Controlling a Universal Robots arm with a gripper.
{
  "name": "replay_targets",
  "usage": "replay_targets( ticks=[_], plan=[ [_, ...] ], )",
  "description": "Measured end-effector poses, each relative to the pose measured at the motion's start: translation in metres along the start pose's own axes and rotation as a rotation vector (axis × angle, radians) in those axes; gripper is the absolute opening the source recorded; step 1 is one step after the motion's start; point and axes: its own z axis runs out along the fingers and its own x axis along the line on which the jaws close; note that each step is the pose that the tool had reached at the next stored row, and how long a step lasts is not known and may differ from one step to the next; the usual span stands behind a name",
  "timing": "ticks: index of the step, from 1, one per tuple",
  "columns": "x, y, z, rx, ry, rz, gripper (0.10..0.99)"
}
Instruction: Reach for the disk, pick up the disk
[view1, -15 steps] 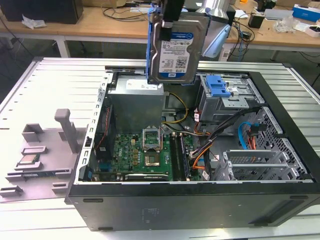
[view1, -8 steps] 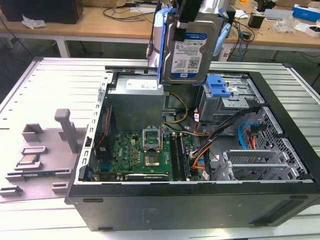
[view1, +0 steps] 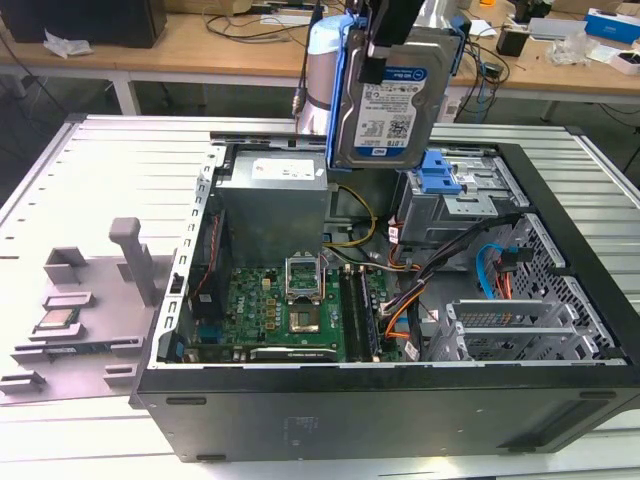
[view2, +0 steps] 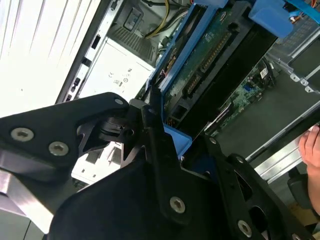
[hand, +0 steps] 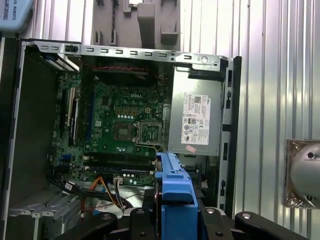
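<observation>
Hanging above the open computer case (view1: 400, 410), the disk (view1: 385, 100) sits clamped between the jaws.

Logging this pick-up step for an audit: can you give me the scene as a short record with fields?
gripper: shut on the disk, clamped on its blue bracket
disk: held up above the open computer case, label toward the exterior view
drive cage: inside the case, below the disk
interior: motherboard and power supply exposed
task state: disk picked up

Arm (view1: 316, 85) upright, tool (view1: 384, 45) held high, clamped shut
</observation>
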Motion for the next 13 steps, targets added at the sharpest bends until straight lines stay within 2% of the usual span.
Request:
replay_targets(
  ticks=[2, 13],
  plan=[
    [0.0071, 0.0004, 0.0, 0.0, 0.0, 0.0, 0.369],
    [0.0317, 0.0017, 0.0001, 0.0, -0.0001, 0.0, 0.369]
  ],
)
